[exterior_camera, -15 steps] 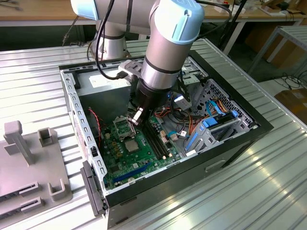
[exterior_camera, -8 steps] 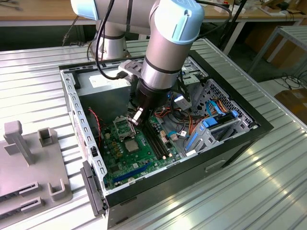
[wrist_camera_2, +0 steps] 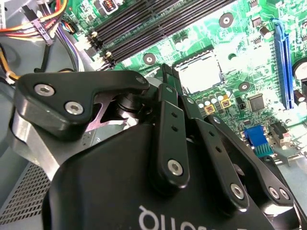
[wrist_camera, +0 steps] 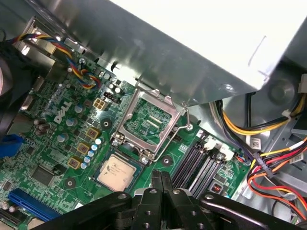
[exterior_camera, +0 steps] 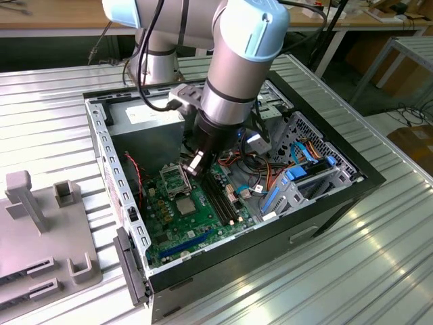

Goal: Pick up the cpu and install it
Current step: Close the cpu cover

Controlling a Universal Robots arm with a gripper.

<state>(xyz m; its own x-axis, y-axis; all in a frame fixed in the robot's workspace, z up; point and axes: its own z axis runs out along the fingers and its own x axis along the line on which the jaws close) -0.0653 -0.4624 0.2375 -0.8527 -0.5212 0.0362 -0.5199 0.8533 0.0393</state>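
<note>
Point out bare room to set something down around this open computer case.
Bare slatted table at the exterior view's right of the case, and at its left, beside the grey fixture. Crowded inside: gripper over motherboard, cables beside.

- Motherboard point(wrist_camera: 43, 143), first wrist view: you see a maker's mark in white letters near its capacitors.
- Gripper point(wrist_camera_2: 164, 72), second wrist view: white letters on its housing, upside down and cut off by the edge.
- Cpu point(wrist_camera: 116, 171): faint print on its top, too small for you to read.
</note>
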